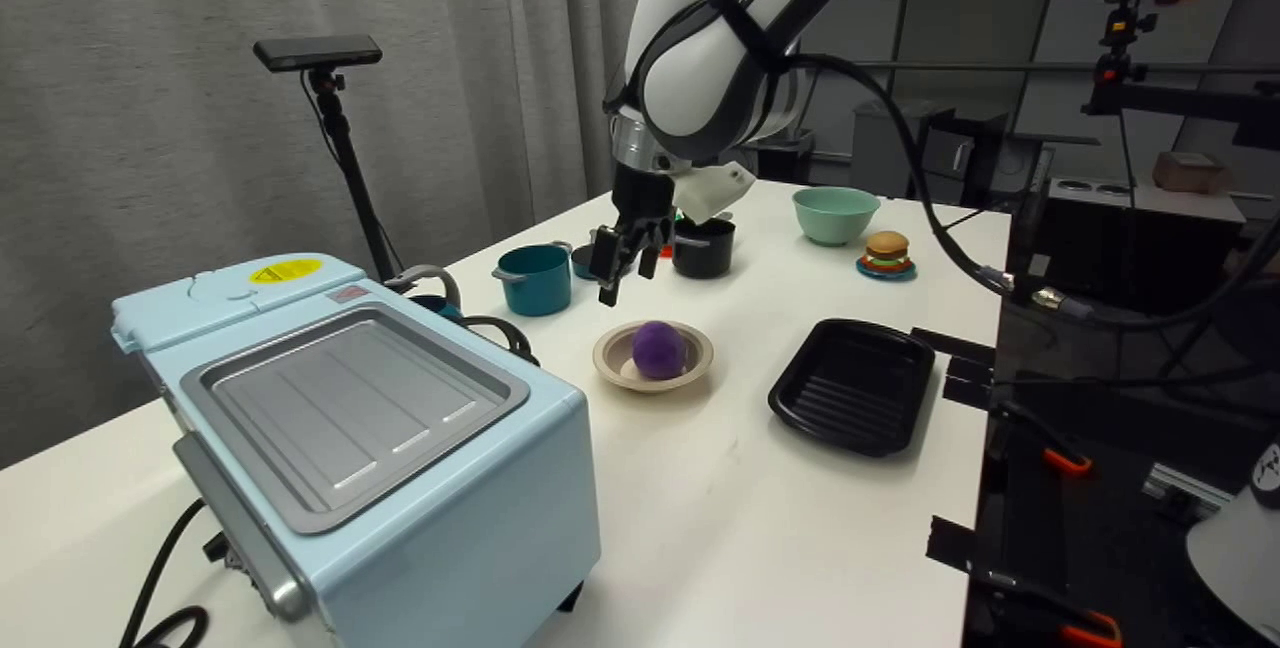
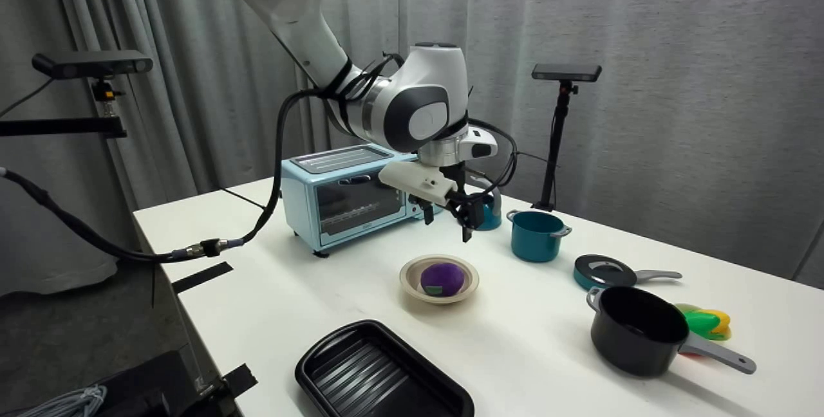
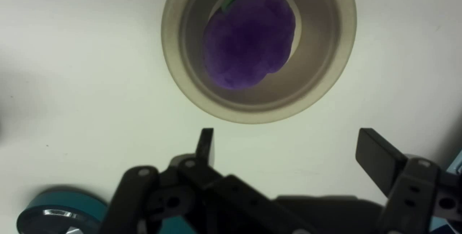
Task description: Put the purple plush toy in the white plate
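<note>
The purple plush toy (image 1: 657, 352) lies inside the cream-white plate (image 1: 652, 387) in both exterior views. The toy (image 2: 442, 278) has a small green patch, and the plate (image 2: 440, 300) rests flat on the table. In the wrist view the toy (image 3: 249, 39) sits on the plate's floor, left of its middle, within the rim of the plate (image 3: 252, 116). My gripper (image 3: 285, 143) is open with nothing between its fingers. It hovers above the table beside the plate, apart from toy and plate. The gripper also shows in both exterior views (image 1: 628, 283) (image 2: 447, 227).
A black ribbed tray (image 1: 850, 388) lies near the plate. A light-blue toaster oven (image 2: 347, 204) stands on the table. A teal pot (image 2: 535, 237), a lidded teal pan (image 2: 602, 270) and a black pot (image 2: 634, 340) stand nearby. A light green bowl (image 1: 836, 215) and a toy burger (image 1: 886, 250) are farther off.
</note>
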